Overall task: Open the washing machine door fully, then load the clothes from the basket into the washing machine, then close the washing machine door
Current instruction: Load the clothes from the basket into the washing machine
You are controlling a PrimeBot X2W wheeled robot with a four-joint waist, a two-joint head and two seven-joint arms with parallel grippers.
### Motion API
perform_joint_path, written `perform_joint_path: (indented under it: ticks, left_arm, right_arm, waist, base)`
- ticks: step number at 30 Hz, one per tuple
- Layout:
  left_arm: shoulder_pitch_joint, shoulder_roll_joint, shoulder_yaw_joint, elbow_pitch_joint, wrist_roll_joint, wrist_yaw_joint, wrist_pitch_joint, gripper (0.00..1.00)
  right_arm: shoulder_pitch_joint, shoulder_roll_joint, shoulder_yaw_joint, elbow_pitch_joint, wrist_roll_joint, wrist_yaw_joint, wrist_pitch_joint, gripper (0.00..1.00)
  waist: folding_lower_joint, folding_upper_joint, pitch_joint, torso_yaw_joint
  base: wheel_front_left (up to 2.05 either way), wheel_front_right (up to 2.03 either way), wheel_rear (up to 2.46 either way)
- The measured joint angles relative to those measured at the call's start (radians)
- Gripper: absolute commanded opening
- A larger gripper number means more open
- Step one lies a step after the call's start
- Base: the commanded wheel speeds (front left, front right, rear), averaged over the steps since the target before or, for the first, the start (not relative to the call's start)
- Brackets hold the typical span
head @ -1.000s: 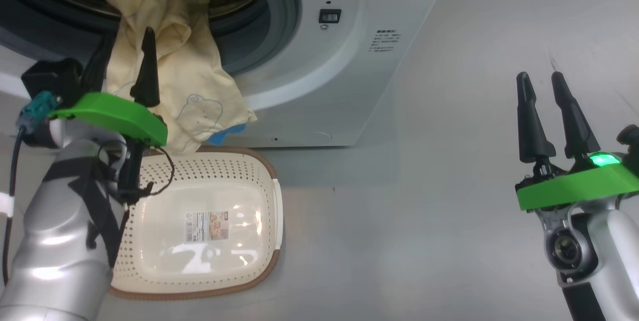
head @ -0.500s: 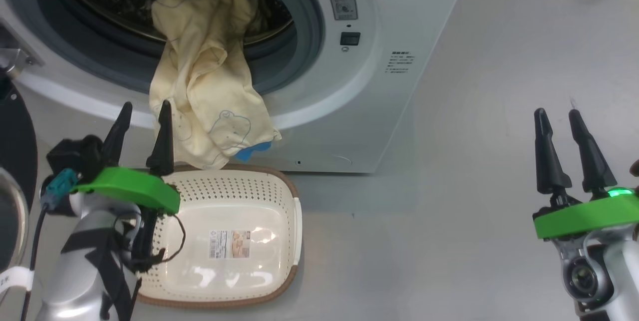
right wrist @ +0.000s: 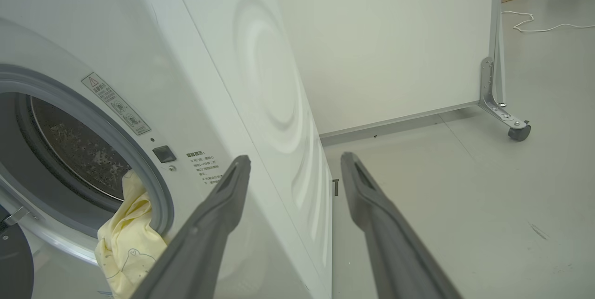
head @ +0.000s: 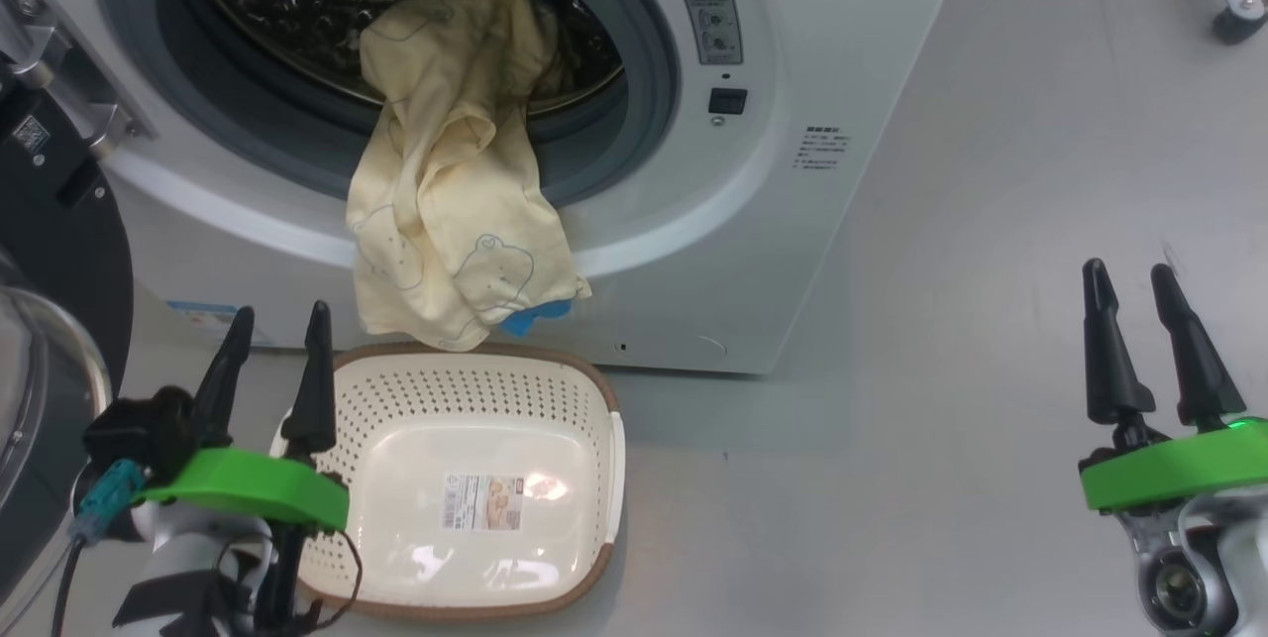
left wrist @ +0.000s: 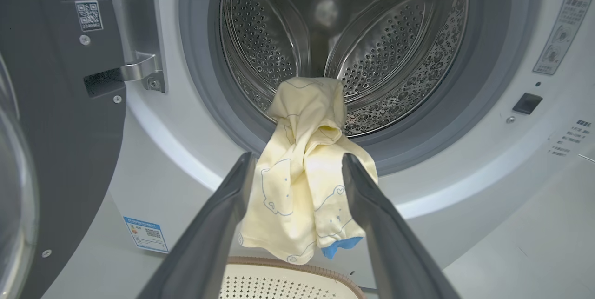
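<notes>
A: Where's the laundry now?

B: The clothes [head: 456, 211] are only half in. The pale yellow bundle is draped over the grey gasket [left wrist: 200, 80] at the lip of the drum [left wrist: 381, 48]. Its lower part hangs down the white front of the washing machine [head: 773, 171], with the blue patch [head: 535, 318] just above the back rim of the basket [head: 475, 387]. The basket sits on the floor [head: 892, 469] against the machine, its labelled bottom bare.

A: And the grippers?

B: Left gripper [head: 280, 315] hovers low beside the basket, fingers apart, gripping nothing; its wrist view looks straight at the hanging cloth. Right gripper [head: 1127, 270] is well off to the right over the floor, fingers apart too, nothing between them.

A: What worries you?

B: The washing machine door [head: 59, 241] stands open at the left. If it were swung shut with fabric across the gasket, I'd expect the cloth to get pinched and the latch to miss. Grabbing only the low hem could drag the bundle out rather than in. Most of its weight looks to be outside, so a nudge might tip it into the basket. A soft fold may also slip from narrow fingers mid-lift.
</notes>
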Motion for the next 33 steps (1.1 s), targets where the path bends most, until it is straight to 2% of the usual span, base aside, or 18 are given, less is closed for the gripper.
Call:
perform_joint_path:
  ticks: [10, 16, 33]
  left_arm:
    - [0.135, 0.002, 0.063, -0.110, 0.011, 0.000, 0.000, 1.00]
    - [0.211, -0.015, 0.104, -0.165, 0.035, 0.000, 0.000, 1.00]
    - [0.200, -0.031, 0.093, -0.152, 0.047, 0.000, 0.000, 1.00]
  right_arm:
    - [0.016, -0.003, -0.020, -0.003, -0.002, 0.000, 0.000, 1.00]
    - [0.027, -0.003, -0.025, -0.007, -0.008, 0.000, 0.000, 1.00]
    - [0.030, -0.003, -0.025, -0.019, -0.008, 0.000, 0.000, 1.00]
  waist:
    - [0.0000, 0.0000, -0.021, 0.015]
    - [0.0000, 0.0000, -0.024, 0.013]
    - [0.0000, 0.0000, 0.015, -0.001]
  base:
    - [0.00, 0.00, 0.00]
    - [0.00, 0.00, 0.00]
    - [0.00, 0.00, 0.00]
